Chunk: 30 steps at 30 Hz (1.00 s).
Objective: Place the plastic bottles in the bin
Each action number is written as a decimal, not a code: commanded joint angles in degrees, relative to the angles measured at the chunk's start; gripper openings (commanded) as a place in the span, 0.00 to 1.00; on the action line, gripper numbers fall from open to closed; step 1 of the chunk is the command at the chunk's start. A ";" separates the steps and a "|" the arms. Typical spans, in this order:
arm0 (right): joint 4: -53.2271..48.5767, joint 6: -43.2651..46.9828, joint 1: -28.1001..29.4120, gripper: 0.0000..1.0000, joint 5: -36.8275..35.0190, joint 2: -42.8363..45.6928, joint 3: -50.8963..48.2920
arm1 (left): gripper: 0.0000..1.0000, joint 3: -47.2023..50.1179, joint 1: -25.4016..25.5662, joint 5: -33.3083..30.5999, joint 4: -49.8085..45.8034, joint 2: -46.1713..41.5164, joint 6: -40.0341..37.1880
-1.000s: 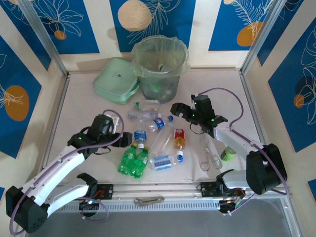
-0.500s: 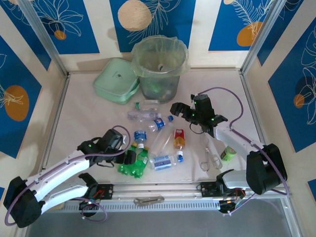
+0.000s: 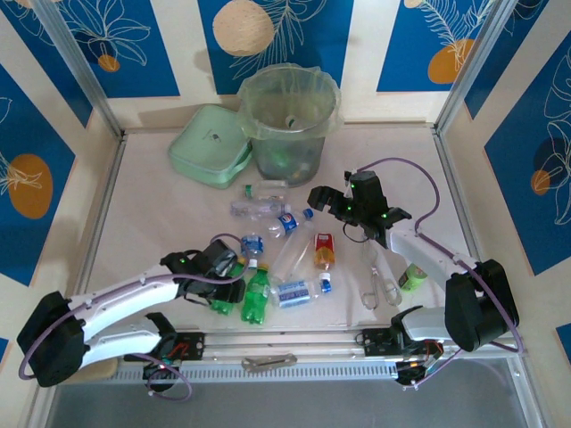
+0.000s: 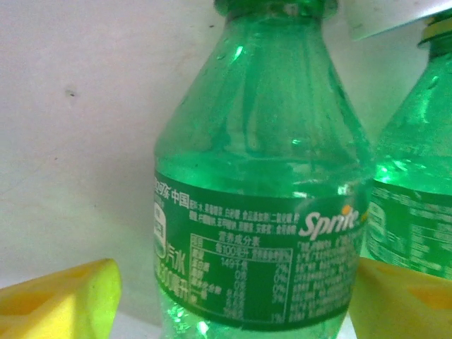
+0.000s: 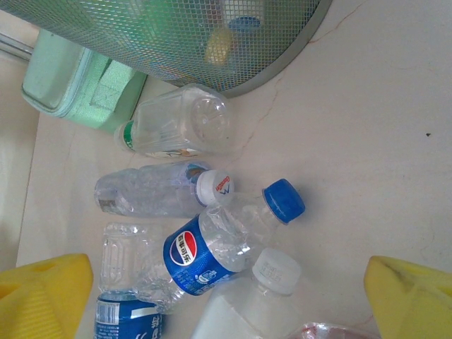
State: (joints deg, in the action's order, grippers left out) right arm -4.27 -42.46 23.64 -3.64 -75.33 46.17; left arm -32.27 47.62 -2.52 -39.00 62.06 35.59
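Note:
Several plastic bottles lie in the middle of the table. My left gripper (image 3: 230,283) is low over the green ones. In the left wrist view its yellow fingers (image 4: 60,300) flank a green Sprite bottle (image 4: 261,176), with a gap on the left side, so the gripper (image 4: 236,282) is open around it. A second green bottle (image 4: 413,198) lies beside it (image 3: 256,299). My right gripper (image 3: 335,207) hovers open over clear bottles: a Pepsi bottle (image 5: 212,254) and a white-capped one (image 5: 152,191). The bin (image 3: 285,156) stands at the back.
A pale-green case (image 3: 210,147) lies left of the bin. An orange bottle (image 3: 323,250) and a blue-labelled bottle (image 3: 299,292) lie mid-table. Metal tongs (image 3: 379,281) and a lime-green item (image 3: 413,276) sit at the right, by the right arm.
My left gripper has swung right and down onto the green bottles, and its jaws have narrowed round one. A green bottle has shifted right. The right arm has not moved.

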 commanded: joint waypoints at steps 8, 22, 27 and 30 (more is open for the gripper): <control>-1.00 0.53 0.27 0.99 0.04 1.28 0.41 | 0.71 0.24 1.71 -3.79 2.59 3.74 1.99; -1.00 0.46 0.18 0.99 -0.03 1.34 0.21 | 0.46 0.54 2.39 -5.29 3.16 4.61 1.67; -0.86 0.19 0.19 0.99 0.10 1.28 0.15 | 0.41 0.56 2.41 -5.65 2.85 3.36 1.83; -0.83 0.18 0.18 0.99 0.12 1.31 0.15 | 0.40 0.79 2.39 -6.41 2.29 2.18 2.65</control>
State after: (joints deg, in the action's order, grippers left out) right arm -4.34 -42.46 23.64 -3.66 -75.18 46.17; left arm -32.16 49.32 -7.03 -35.22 65.78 37.26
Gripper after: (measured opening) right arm 0.990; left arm 0.559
